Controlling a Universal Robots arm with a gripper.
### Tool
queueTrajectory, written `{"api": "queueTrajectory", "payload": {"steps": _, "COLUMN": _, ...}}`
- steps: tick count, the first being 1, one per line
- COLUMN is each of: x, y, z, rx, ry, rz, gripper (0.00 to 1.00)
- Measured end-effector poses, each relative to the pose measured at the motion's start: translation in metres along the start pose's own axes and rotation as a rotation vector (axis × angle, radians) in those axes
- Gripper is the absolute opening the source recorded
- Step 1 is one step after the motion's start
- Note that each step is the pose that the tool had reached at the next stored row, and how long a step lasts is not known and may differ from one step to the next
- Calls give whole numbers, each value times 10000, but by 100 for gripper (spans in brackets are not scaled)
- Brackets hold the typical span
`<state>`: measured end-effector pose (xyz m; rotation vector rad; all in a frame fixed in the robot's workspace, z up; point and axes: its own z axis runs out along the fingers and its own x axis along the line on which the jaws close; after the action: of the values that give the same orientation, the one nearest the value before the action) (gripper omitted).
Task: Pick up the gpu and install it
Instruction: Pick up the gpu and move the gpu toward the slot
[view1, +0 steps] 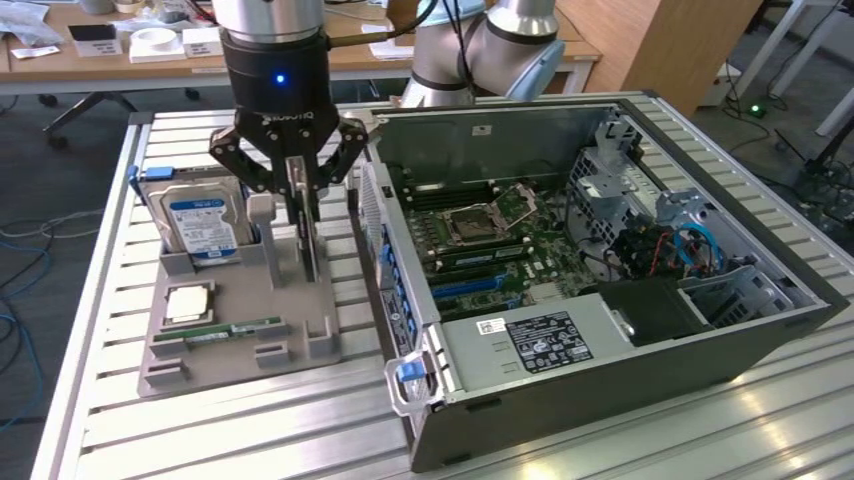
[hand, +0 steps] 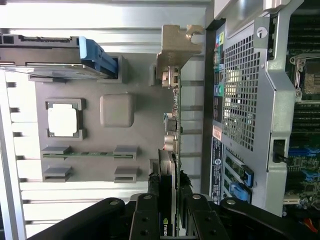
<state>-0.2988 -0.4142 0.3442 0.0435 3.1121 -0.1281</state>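
- Closed tool (view1: 296, 190) gripping gpu (view1: 310, 240) upright at gray tray (view1: 254, 295).
- Hard drive (view1: 200, 222) just beside; open computer case (view1: 627, 390) near.
- Gpu's top edge hidden between the tool's fingers (hand: 145, 220).

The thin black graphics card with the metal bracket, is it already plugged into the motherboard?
No, the thin black graphics card is held on edge above the grey parts tray, outside the open computer case.

— Was the desk (view1: 200, 430) bare ribbed metal?
— Yes, fairly shiny. The tray (view1: 287, 310) was matt grey plastic; the card (view1: 310, 235) was black with a pale metal bracket (hand: 177, 45), smooth and bright.
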Motion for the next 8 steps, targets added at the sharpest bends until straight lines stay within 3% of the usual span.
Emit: {"api": "queueTrajectory", "payload": {"steps": 8, "x": -1, "y": -3, "z": -44, "rx": 30, "ry": -2, "rz": 0, "gripper": 26}}
